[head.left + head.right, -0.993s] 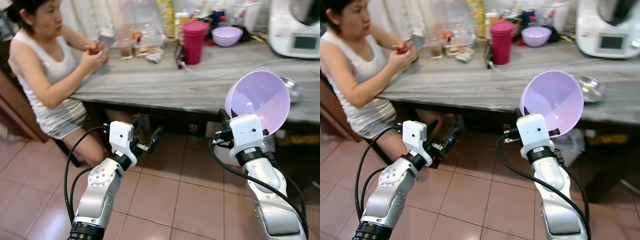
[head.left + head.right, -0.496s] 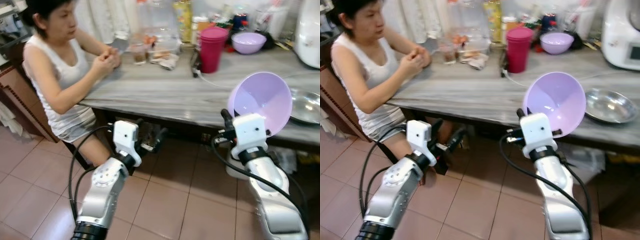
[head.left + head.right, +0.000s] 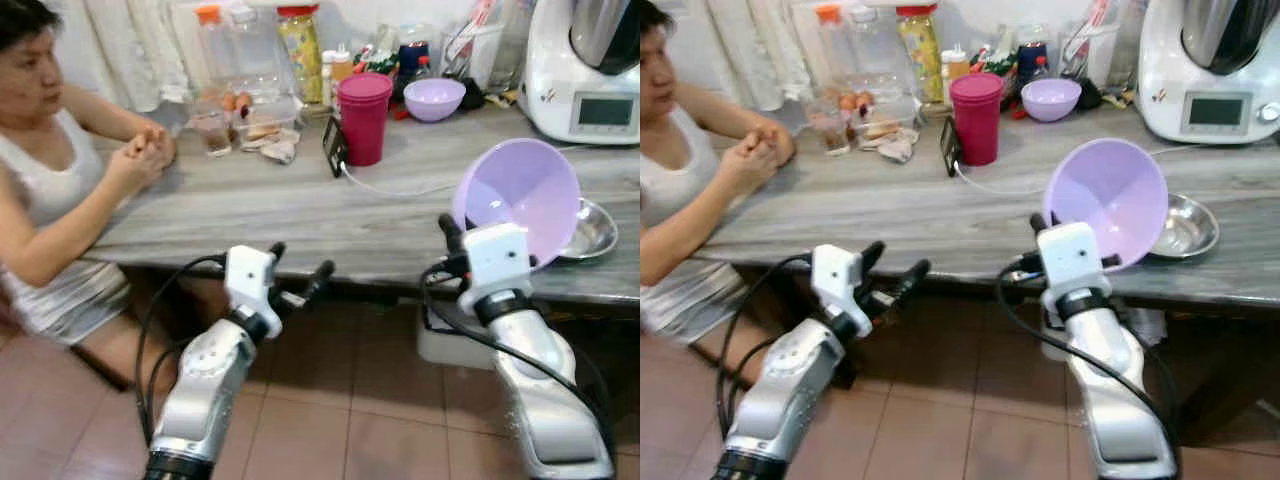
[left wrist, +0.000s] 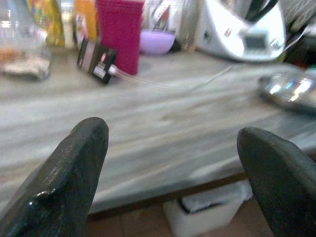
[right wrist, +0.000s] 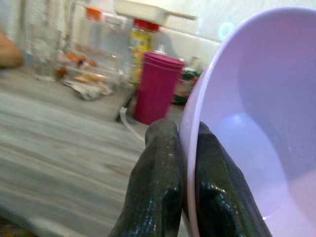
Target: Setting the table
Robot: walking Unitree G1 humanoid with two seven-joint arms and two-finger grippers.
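The lilac bowl (image 3: 1108, 212) looks like smooth matt plastic, pinched between glossy black rubbery fingers (image 5: 157, 185). The table (image 3: 890, 215) has a streaked grey wood-grain finish. The shallow dish (image 3: 1185, 226) is shiny metal; the magenta tumbler (image 3: 976, 117) is matt plastic.

Left silver arm reaches forward and up, white wrist block raised; left gripper (image 3: 297, 277) with two long black fingers (image 4: 69, 173) spread wide, nothing between them

Right silver arm bent upward at elbow, wrist held higher than left; right gripper (image 5: 185, 163) pinched on rim of tilted lilac plastic bowl (image 3: 520, 195) (one finger (image 5: 158, 168) outside wall, other inside)
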